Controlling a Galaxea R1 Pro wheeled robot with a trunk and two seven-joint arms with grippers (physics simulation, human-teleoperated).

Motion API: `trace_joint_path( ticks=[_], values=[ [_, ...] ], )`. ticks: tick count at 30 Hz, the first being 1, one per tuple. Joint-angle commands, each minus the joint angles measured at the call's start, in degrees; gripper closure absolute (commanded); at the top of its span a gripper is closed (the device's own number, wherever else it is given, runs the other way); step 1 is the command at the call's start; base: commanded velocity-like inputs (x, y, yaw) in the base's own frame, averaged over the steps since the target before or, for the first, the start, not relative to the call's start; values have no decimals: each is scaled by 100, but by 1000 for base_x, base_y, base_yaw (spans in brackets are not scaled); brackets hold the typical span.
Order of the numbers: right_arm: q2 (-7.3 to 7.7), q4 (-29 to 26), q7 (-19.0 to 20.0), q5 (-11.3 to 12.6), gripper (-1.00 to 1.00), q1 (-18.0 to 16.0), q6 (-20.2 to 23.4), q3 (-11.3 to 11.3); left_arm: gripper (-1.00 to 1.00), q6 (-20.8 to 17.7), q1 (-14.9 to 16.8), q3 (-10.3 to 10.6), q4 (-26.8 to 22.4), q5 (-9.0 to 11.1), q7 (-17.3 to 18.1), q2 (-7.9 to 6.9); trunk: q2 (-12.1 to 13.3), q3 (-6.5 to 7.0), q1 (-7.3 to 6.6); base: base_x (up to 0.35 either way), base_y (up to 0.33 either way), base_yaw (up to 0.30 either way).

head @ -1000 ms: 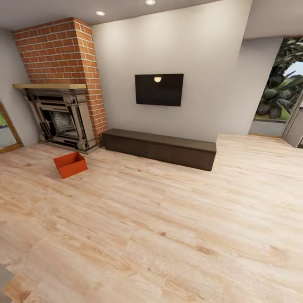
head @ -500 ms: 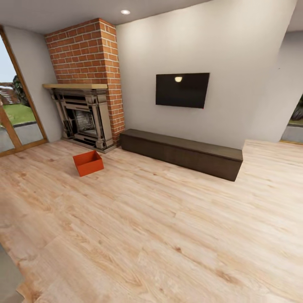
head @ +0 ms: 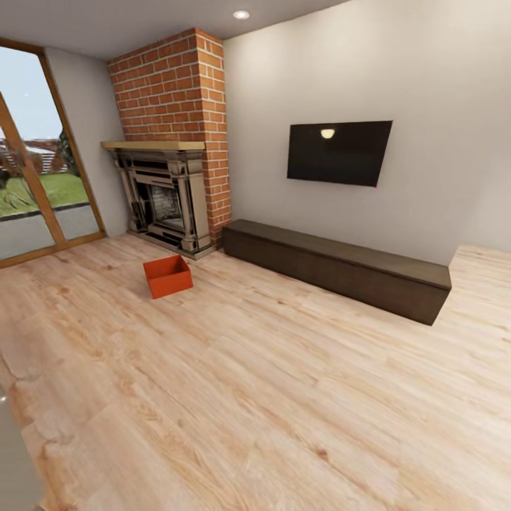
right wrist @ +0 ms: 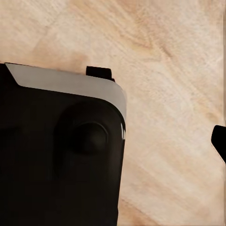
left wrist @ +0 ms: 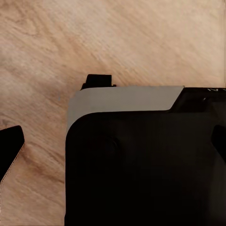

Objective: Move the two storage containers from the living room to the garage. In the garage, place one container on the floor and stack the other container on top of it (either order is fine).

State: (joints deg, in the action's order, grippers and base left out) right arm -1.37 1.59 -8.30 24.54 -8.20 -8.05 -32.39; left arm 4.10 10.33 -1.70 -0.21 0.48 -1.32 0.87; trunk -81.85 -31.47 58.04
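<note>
One storage container (head: 168,276) sits on the light wood floor (head: 270,397) of the living room, just out in front of the red brick fireplace (head: 170,191), open top up. Beside the fireplace, the long dark cabinet (head: 341,268) runs along the wall, with the black TV (head: 338,152) mounted above it. Glass doors (head: 35,184) stand on the fireplace's other side. Both wrist cameras look down over the robot's dark base at bare planks; whether either claw is spread or closed, I cannot tell.

Left gripper (left wrist: 113,143) and right gripper (right wrist: 113,141) hang with fingers spread above the robot's black base
</note>
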Motion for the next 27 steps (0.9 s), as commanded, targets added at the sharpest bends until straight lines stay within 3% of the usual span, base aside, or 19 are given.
trace_joint_path(
  ticks=[1,27],
  values=[
    [-8,17,-5,51,-100,-6,-30,-48,-100,20,4,-15,8,4,-14,1,-2,-5,3,323,0,10],
    [-19,17,-5,51,-100,-6,-30,-48,-100,20,4,-15,9,4,-15,1,-2,-5,3,323,0,1]
  ],
)
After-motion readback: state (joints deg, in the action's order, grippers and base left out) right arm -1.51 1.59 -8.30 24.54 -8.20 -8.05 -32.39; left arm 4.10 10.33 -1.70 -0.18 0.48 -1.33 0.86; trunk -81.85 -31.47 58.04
